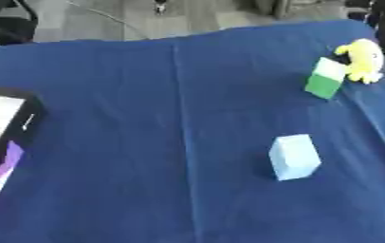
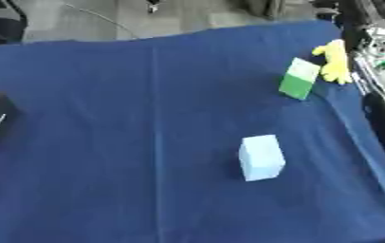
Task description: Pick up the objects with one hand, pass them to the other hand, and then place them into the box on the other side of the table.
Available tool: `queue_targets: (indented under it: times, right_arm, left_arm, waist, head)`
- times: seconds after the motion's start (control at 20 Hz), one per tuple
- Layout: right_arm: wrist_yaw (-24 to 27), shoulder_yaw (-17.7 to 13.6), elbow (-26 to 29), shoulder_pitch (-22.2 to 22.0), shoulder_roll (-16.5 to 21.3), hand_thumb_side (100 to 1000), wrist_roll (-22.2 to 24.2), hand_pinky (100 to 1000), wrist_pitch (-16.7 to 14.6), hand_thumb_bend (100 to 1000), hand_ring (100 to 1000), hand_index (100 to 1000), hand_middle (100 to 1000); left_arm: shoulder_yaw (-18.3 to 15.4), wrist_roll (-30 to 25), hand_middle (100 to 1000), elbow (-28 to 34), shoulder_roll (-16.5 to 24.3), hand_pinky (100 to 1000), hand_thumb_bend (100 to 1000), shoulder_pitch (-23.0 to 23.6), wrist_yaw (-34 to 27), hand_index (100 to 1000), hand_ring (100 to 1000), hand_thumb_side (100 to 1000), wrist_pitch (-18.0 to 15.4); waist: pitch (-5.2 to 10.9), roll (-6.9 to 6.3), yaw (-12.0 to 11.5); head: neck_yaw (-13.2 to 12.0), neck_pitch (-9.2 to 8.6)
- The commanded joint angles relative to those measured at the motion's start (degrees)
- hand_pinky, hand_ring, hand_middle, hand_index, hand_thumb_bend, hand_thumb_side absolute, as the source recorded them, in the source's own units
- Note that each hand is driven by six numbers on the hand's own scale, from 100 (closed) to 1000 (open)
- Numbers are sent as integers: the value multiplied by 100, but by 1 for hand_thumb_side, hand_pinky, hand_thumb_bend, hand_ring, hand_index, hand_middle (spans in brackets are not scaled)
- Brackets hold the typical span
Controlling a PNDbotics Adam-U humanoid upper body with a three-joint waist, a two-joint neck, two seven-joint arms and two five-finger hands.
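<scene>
With the right hand in view at the right edge and finger state undeterminable, the pale blue block (image 1: 295, 157) at 4 o'clock on the blue cloth (image 1: 146, 118) appears rigid, light; grasp across opposite flat faces.

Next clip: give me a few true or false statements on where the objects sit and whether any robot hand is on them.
1. The light blue block lies nearer the camera than the green and white block. True.
2. The yellow soft toy lies inside the box. False: it lies on the blue cloth at the far right, next to the green and white block.
3. A robot hand is curled round the light blue block. False: the robot hand in view is at the right edge, and the block stands alone on the cloth.
4. The black-walled box is at the left edge of the table. True.
5. The table is covered by a red cloth. False: the cloth is dark blue.
</scene>
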State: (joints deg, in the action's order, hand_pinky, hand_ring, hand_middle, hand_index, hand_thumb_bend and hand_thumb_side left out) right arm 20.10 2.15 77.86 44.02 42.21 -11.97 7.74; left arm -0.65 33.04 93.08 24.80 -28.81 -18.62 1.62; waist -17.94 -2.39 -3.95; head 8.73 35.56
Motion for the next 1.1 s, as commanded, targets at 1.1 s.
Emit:
queue_targets:
  times: [1.1]
  right_arm:
    - [-5590,-187,-2699,1588,479,579,1355,878,2025,163,893,923,892]
  left_arm:
    - [-18,-28,754,458,104,744,600,160,-38,880,791,808,27]
  waist:
    - [-34,74,-198]
  head:
    - [700,-254]
